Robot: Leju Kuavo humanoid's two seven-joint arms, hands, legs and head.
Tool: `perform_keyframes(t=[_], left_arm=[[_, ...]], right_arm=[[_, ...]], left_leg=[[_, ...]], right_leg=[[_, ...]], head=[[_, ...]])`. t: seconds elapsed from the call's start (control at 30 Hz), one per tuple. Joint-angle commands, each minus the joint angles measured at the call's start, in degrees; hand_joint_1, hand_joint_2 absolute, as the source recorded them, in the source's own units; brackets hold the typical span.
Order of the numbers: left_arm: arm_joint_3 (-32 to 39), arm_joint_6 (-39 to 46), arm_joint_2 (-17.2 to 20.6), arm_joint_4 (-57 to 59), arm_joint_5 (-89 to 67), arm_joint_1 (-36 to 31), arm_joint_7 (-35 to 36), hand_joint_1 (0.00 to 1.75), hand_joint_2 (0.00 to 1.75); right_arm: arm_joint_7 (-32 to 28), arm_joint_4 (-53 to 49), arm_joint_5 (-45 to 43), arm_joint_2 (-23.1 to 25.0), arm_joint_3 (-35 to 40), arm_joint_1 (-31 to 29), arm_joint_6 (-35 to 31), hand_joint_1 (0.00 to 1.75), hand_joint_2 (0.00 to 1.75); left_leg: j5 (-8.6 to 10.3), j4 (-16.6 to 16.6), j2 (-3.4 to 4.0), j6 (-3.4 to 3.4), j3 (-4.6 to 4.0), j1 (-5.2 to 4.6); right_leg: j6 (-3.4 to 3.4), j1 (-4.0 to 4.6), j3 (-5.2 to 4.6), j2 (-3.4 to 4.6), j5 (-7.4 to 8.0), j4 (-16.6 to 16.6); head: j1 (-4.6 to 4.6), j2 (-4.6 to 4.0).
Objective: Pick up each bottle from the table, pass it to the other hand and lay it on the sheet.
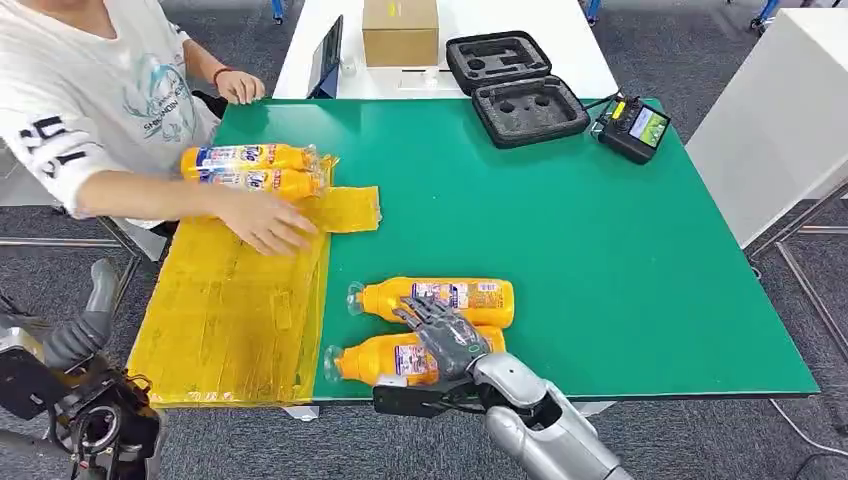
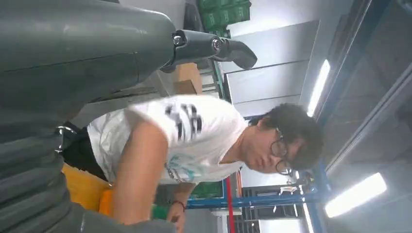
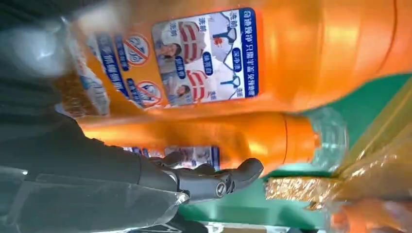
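Observation:
Two orange bottles lie side by side on the green table (image 1: 620, 260) near its front edge, caps toward the yellow sheet (image 1: 230, 310). My right hand (image 1: 445, 335) lies over the nearer bottle (image 1: 375, 360), fingers stretched toward the farther bottle (image 1: 450, 297). Up close, one bottle's label (image 3: 209, 58) is large and my thumb (image 3: 214, 182) lies beside the other bottle (image 3: 272, 138); no closed grip shows. Two more bottles (image 1: 250, 158) (image 1: 265, 183) lie at the sheet's far end. My left hand (image 1: 92, 300) hangs off the table's left, holding nothing, with one finger (image 2: 218, 47) stretched out.
A person in a white shirt (image 1: 90, 90) leans in from the left, one hand (image 1: 265, 225) moving over the sheet. A black foam case (image 1: 520, 95), a handheld controller (image 1: 633, 127) and a cardboard box (image 1: 400, 30) stand at the back. A white cabinet (image 1: 780, 120) is to the right.

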Motion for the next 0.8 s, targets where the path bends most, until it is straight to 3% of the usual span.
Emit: perform_keyframes(t=[0.03, 0.53, 0.57, 0.6, 0.63, 0.67, 0.73, 0.8], left_arm=[[2.1, -0.5, -1.9, -0.1, 0.4, -0.2, 0.3, 0.0, 1.75], [2.9, -0.8, -2.5, -1.8, 0.7, 1.5, 0.3, 0.0, 1.75], [3.0, -0.9, -2.6, -1.8, 0.8, 1.5, 0.3, 0.0, 1.75], [3.1, -0.9, -2.7, -1.8, 0.7, 1.5, 0.3, 0.0, 1.75], [3.2, -1.2, -2.8, -1.8, 1.0, 1.5, 0.3, 0.0, 1.75], [3.2, -1.0, -2.8, -1.9, 0.4, 1.6, 0.3, 0.0, 1.75], [3.3, -1.0, -2.9, -1.8, 0.5, 1.6, 0.3, 0.0, 1.75], [3.4, -1.6, -3.0, -1.7, 0.9, 1.8, 0.3, 0.0, 1.75]], right_arm=[[-0.1, 5.2, -0.1, -1.3, 3.8, -1.6, 0.6, 0.0, 1.75], [0.8, 3.3, -1.1, -3.3, 4.2, 1.9, 0.7, 0.05, 1.75], [1.1, 3.5, -1.2, -3.4, 4.2, 2.1, 0.9, 0.23, 1.75], [1.5, 3.9, -1.1, -3.6, 4.2, 2.1, 1.4, 0.87, 1.75], [1.6, 4.4, -1.2, -3.7, 4.3, 2.0, 1.7, 1.38, 1.75], [1.7, 5.2, -1.2, -3.9, 4.4, 1.7, 1.9, 1.54, 1.75], [1.8, 6.1, -1.4, -3.7, 4.2, 1.3, 2.1, 1.69, 1.75], [1.9, 6.0, -1.7, -3.5, 3.8, 1.5, 1.8, 1.75, 1.75]], left_leg=[[-0.09, 0.0, 0.0, -0.05, 0.23, 0.04], [-0.08, 0.0, -0.09, -0.05, 0.22, 0.06], [-0.15, 0.0, -0.11, -0.06, 0.34, 0.07], [-0.1, -0.1, -0.1, -0.05, 0.31, 0.05], [-0.06, -0.1, -0.08, -0.03, 0.23, 0.03], [-0.12, -0.1, -0.11, -0.05, 0.35, 0.06], [-0.09, -0.1, -0.1, -0.04, 0.31, 0.05], [-0.1, -0.1, -0.09, -0.05, 0.35, 0.06]], right_leg=[[-0.04, 0.04, 0.23, 0.06, -0.06, -0.1], [-0.04, 0.05, 0.24, -0.03, -0.07, -0.1], [-0.05, 0.06, 0.37, -0.03, -0.14, -0.1], [-0.04, 0.04, 0.33, -0.04, -0.11, -0.1], [-0.03, 0.02, 0.24, -0.03, -0.07, -0.1], [-0.05, 0.05, 0.38, -0.03, -0.12, -0.1], [-0.04, 0.04, 0.33, -0.04, -0.1, -0.1], [-0.04, 0.05, 0.37, -0.02, -0.1, -0.1]], head=[[0.0, 0.0], [0.0, 0.0], [0.0, 0.0], [0.0, 0.0], [0.0, 0.0], [0.0, 0.0], [0.0, 0.0], [0.0, 0.0]])
